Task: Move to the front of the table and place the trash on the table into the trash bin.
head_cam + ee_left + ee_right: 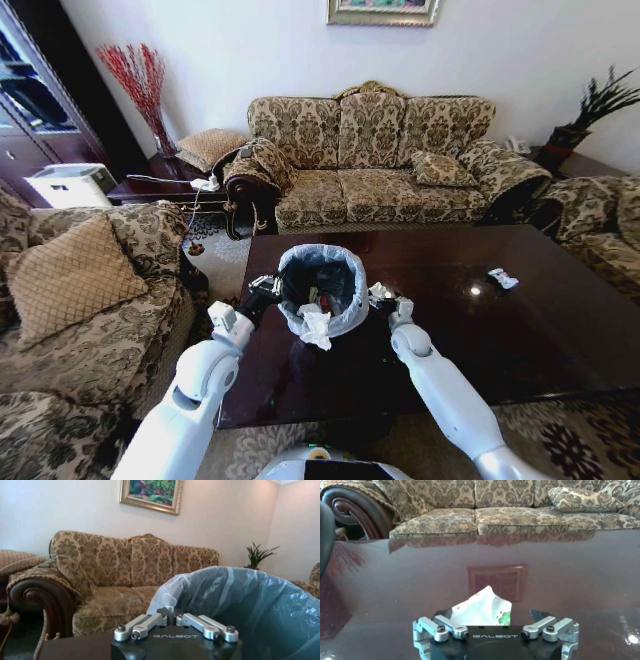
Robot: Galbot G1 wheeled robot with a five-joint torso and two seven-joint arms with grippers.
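Note:
The trash bin (345, 300), black with a pale bluish bag, stands tilted over the front left part of the dark glossy table (450, 330). My left gripper (268, 290) is shut on the bag-covered rim (171, 615). A crumpled white tissue (315, 326) hangs over the bin's near rim. Just right of the bin, my right gripper (388, 300) is low over the table with its fingers spread. A white wrapper with green print (480, 609) stands between them. Another small white scrap (502, 278) lies on the table at the far right.
A patterned sofa (380, 160) runs behind the table, with armchairs at the left (80, 290) and right (600, 220). A side table with a red-twig vase (150, 110) stands at the back left. Patterned carpet lies below the table's front edge.

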